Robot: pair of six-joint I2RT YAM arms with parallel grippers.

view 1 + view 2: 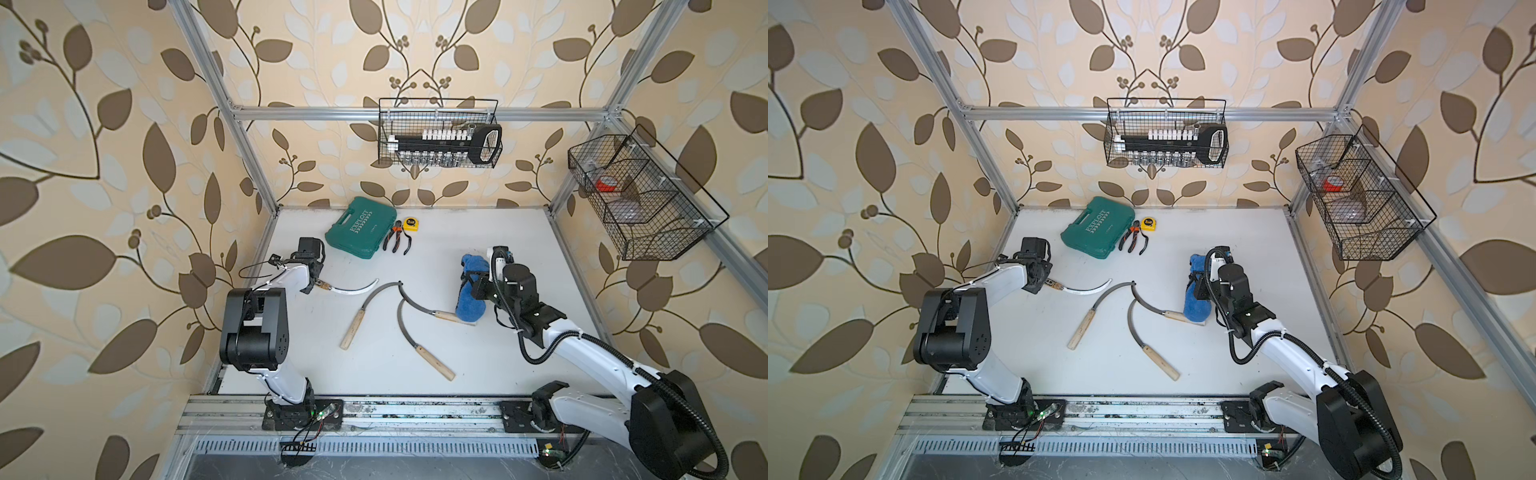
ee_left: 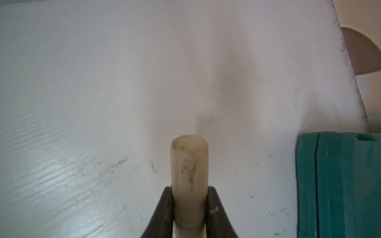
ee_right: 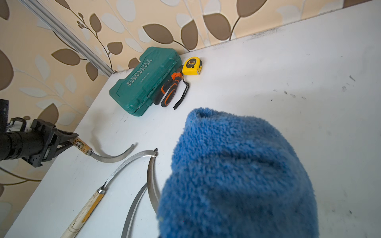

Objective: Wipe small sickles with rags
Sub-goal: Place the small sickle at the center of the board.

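My left gripper [image 1: 318,284] is shut on the pale wooden handle [image 2: 189,175] of a small sickle, and its black fingers [image 2: 168,208] press both sides. That sickle's curved blade [image 1: 353,291] points toward the table's middle, just above the surface. Three more small sickles lie mid-table with blade tips meeting: one [image 1: 365,307] on the left, one [image 1: 415,340] nearest the front, and one [image 1: 419,305] whose handle end runs under the rag. The blue fluffy rag [image 1: 469,305] hangs bunched from my right gripper [image 1: 473,284], which is shut on it. In the right wrist view the rag [image 3: 237,175] hides the jaws.
A teal tool case [image 1: 360,226], orange-and-black pliers [image 1: 397,241] and a yellow tape measure [image 1: 411,224] sit near the back wall. A wire basket [image 1: 440,133] hangs on the back rail and another [image 1: 636,195] on the right rail.
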